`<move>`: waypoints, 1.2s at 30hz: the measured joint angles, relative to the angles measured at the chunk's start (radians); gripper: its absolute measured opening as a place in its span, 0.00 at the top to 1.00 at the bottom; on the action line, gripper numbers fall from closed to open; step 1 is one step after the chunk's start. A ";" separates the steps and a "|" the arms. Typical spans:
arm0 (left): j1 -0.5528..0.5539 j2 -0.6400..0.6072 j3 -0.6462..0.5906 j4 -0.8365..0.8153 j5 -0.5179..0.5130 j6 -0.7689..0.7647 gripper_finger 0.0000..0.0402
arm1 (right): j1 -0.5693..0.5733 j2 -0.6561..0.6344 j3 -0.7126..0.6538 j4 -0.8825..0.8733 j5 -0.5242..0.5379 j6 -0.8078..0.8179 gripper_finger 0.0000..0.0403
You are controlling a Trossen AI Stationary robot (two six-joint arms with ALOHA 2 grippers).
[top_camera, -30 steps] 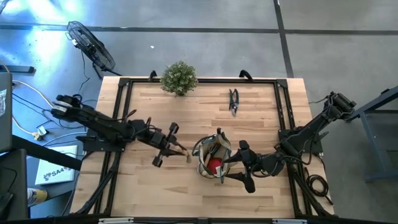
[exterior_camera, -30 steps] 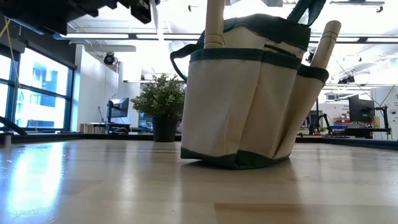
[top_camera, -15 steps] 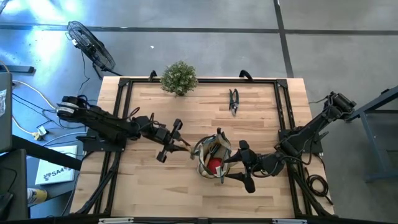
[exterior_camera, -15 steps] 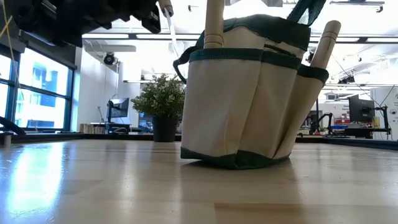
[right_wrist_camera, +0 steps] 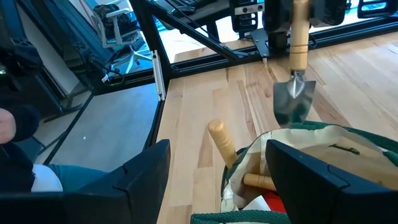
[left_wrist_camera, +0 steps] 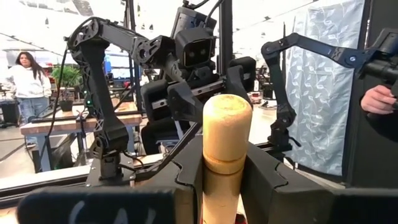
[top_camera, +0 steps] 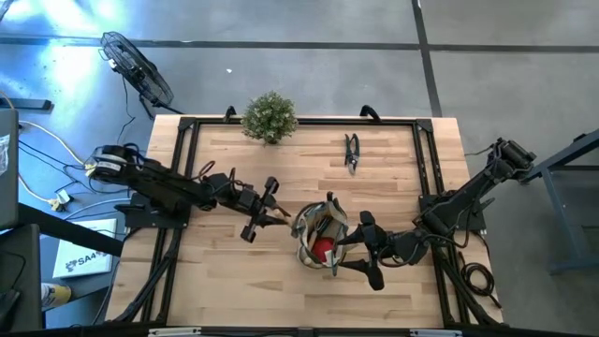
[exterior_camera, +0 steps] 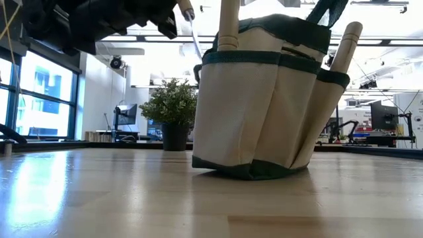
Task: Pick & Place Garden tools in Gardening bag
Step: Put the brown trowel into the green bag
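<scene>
Wooden-handled and steel-bladed, the trowel (right_wrist_camera: 295, 68) hangs upright in the left gripper (top_camera: 265, 210), handle up and pointed blade down, its long axis near vertical. The left wrist view shows the two dark fingers (left_wrist_camera: 186, 168) pressed against either side of the handle (left_wrist_camera: 226, 149). In the right wrist view the blade tip hovers just above and just beside the rim of the gardening bag (top_camera: 320, 236), on the side facing the desk's left edge. So the move ahead, as I judge it, turns on a short carry toward the right edge to bring the blade over the round mouth, then a straight drop.

The bag stands mid-desk, nearer the front edge, already crowded: wooden handles (right_wrist_camera: 222, 144) stick out of its mouth and pockets, and a red piece (top_camera: 322, 249) lies inside. Those handles are what could catch the blade on the way in. The right gripper (top_camera: 367, 249) rests touching the bag's far side, fingers (right_wrist_camera: 140, 174) spread wide around the rim area, seemingly steadying it.

Dark snips (top_camera: 352, 153) lie well apart near the back edge, not yet collected, and a potted plant (top_camera: 270, 117) sits at the back edge.
</scene>
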 joint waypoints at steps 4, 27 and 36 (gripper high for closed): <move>0.000 0.028 0.022 -0.002 0.000 0.007 0.84 | 0.000 0.000 0.000 0.000 0.001 0.000 0.36; 0.050 0.075 0.070 -0.062 0.054 0.035 0.84 | 0.000 0.000 0.000 0.000 0.000 0.007 0.36; 0.050 0.075 0.071 -0.105 0.068 0.019 0.84 | 0.000 0.000 0.000 -0.001 0.000 0.005 0.36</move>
